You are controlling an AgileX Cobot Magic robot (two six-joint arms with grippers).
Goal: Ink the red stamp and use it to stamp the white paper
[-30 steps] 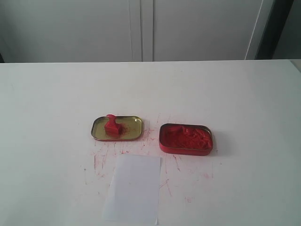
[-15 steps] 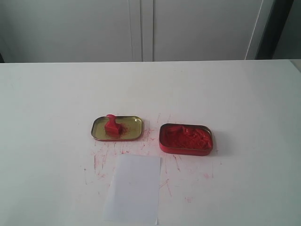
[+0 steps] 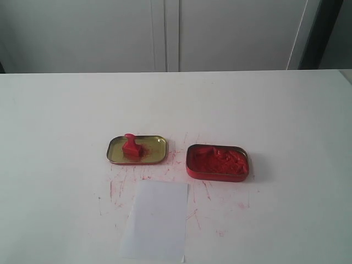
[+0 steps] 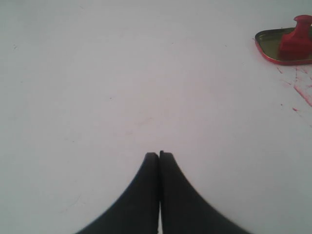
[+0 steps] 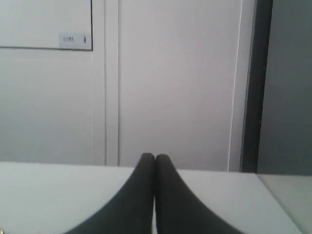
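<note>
Left jaws pressed together, tilted toward table (image 4: 97,73) — right jaws together, level

Present: one small red plastic stamp (image 3: 130,147), one shallow gold tin lid (image 3: 154,147), one rounded-rectangular red ink-paste tin (image 3: 215,176), one white rectangular paper sheet (image 3: 157,220), two black tools: left tool (image 4: 159,155), right tool (image 5: 155,157).

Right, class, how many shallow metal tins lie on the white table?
2. A gold-coloured rectangular tin lid, on the left, holds the small red plastic stamp; a red rounded-rectangular tin of ink paste sits to its right, apart from it.
</note>
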